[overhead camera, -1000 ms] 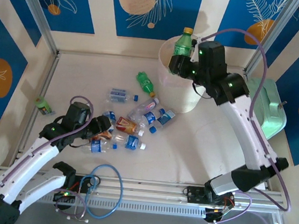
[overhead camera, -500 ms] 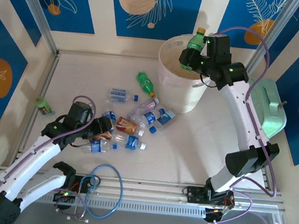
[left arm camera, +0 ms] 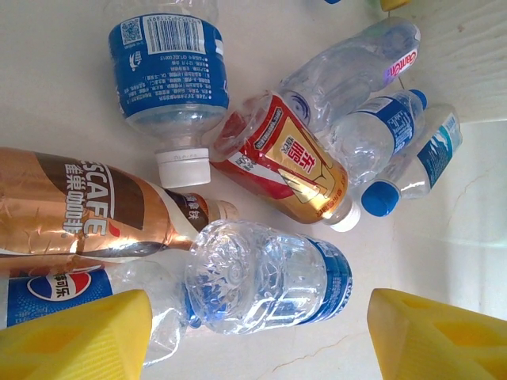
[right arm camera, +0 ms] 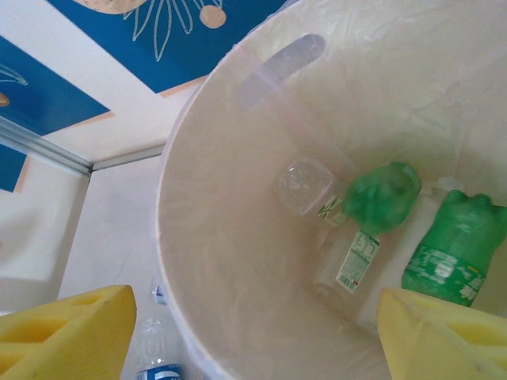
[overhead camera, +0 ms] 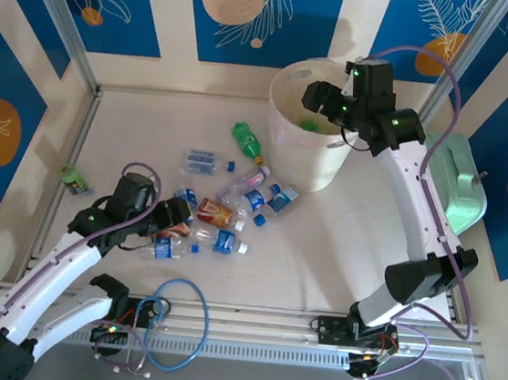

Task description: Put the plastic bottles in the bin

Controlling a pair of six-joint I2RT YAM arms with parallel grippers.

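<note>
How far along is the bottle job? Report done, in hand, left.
Done: two green bottles and a clear one lie inside the bin. In hand: nothing; the right gripper hangs open over the bin, the left gripper open above the pile. Left: the pile on the table, a green bottle beside the bin and another at the far left.

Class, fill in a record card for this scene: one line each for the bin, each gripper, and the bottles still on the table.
bin: upright at the far side of the table; green bottles and a clear bottle inside
right gripper: open over the bin, holding nothing
left gripper: open, low over the pile; nothing lies between its fingers
loose bottles: stray green bottle near the bin; small green bottle by the left wall
</note>
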